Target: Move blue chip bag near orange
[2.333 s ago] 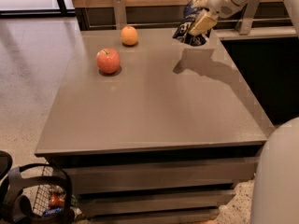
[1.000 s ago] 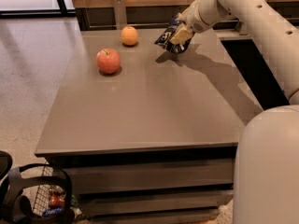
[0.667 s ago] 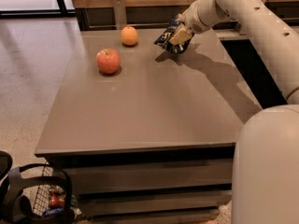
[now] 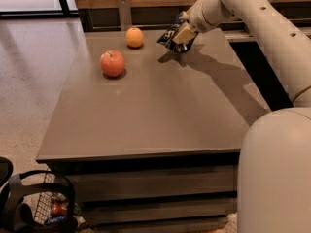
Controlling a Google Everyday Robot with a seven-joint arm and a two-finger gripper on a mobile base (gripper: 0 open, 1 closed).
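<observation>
The blue chip bag (image 4: 171,37) is a crumpled navy foil bag held in my gripper (image 4: 181,34) a little above the far part of the grey table (image 4: 160,106). The gripper is shut on the bag. The orange (image 4: 134,37) sits on the table near the far edge, a short way left of the bag. My white arm reaches in from the upper right.
A red apple (image 4: 112,63) sits left of centre, in front of the orange. A grey post (image 4: 123,11) stands behind the table's far edge. A black wire basket (image 4: 43,205) sits on the floor at lower left. My white base (image 4: 277,174) fills the lower right.
My gripper has carried the bag left from the table's far right corner toward the orange and lowered it slightly. In the last second it has barely moved.
</observation>
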